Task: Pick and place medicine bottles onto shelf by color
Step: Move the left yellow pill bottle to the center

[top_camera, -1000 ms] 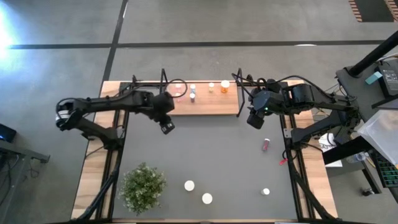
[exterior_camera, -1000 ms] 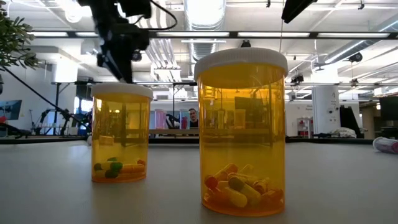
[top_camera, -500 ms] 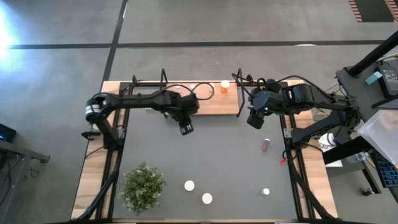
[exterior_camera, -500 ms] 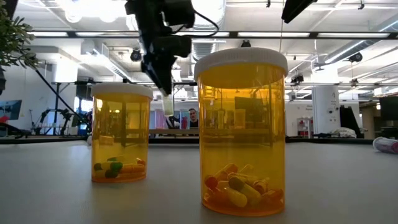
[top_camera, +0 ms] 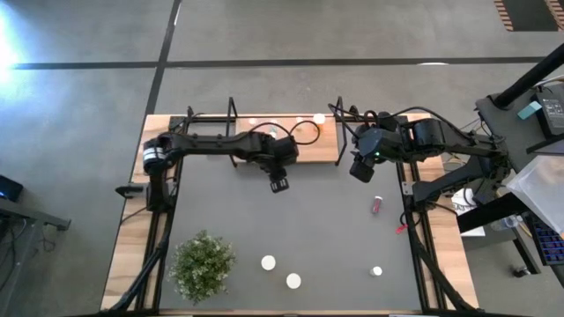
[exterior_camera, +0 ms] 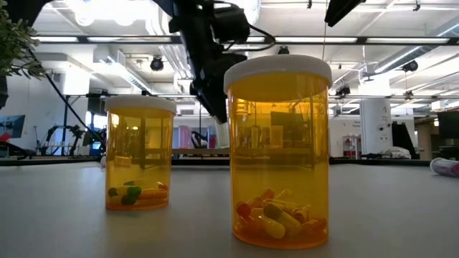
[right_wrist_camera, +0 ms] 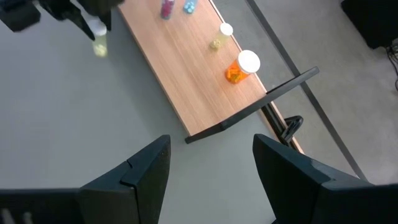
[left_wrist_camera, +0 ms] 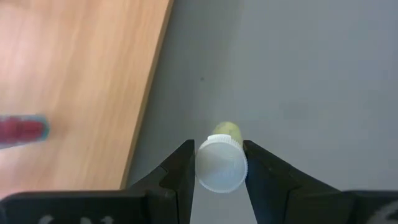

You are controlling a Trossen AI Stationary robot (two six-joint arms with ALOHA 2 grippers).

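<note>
High view: a few bottles stand on the pale wooden shelf [top_camera: 308, 148]; four wait on the matte grey worktop [top_camera: 317, 229].

Left wrist view: left gripper [left_wrist_camera: 219, 163] — fingers pinching a small yellowish bottle [left_wrist_camera: 220, 163], ribbed white cap — just off the shelf.

Right wrist view: right gripper [right_wrist_camera: 211, 165], fingers spread, empty, beside the shelf end.

A grey concrete floor [top_camera: 291, 35] crossed by dark seams surrounds the dark grey tabletop [top_camera: 291, 220] with wooden edges. Beyond it lies a large open hall: white ceiling beams [exterior_camera: 401, 36], a round duct [exterior_camera: 233, 14], bright strip lights [exterior_camera: 93, 11], and distant benches with equipment [exterior_camera: 373, 147] along pale walls.
</note>
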